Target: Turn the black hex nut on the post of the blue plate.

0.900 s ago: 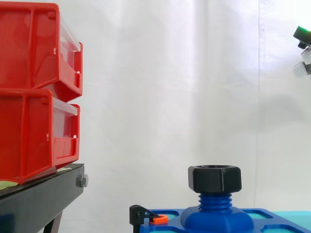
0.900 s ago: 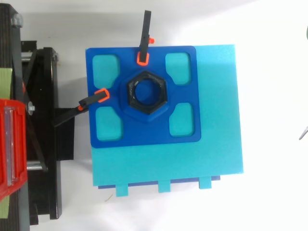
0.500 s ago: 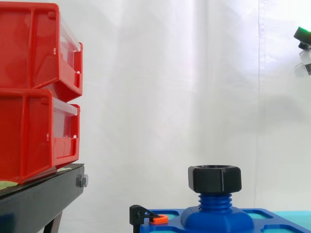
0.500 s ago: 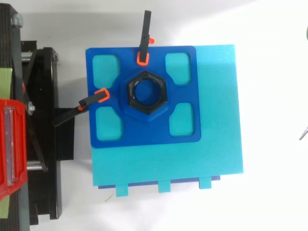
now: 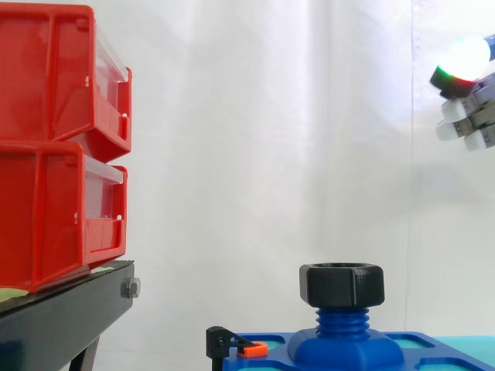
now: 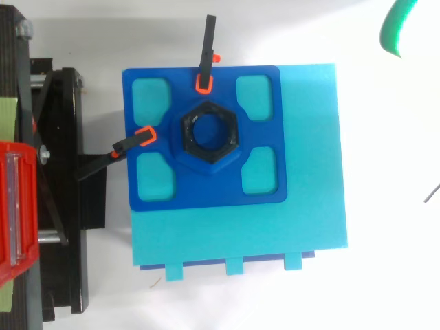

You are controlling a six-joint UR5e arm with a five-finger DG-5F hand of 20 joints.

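Note:
The black hex nut (image 5: 342, 284) (image 6: 209, 133) sits on the threaded blue post (image 5: 341, 321) in the middle of the blue plate (image 6: 206, 189). Some thread shows under the nut. Part of my hand (image 5: 465, 66) enters at the upper right edge of the side view, high above the nut and off to its right. In the top view the hand (image 6: 397, 27) shows as a green glow at the top right corner, beyond the plate. Nothing touches the nut.
The blue plate lies on a turquoise base (image 6: 309, 172), held by two black clamps with orange tips (image 6: 205, 55) (image 6: 120, 148). Two stacked red bins (image 5: 54, 147) stand on a black stand (image 5: 62, 321) to the left.
My hand has come further into view from the right, toward the plate. The nut and plate have not moved.

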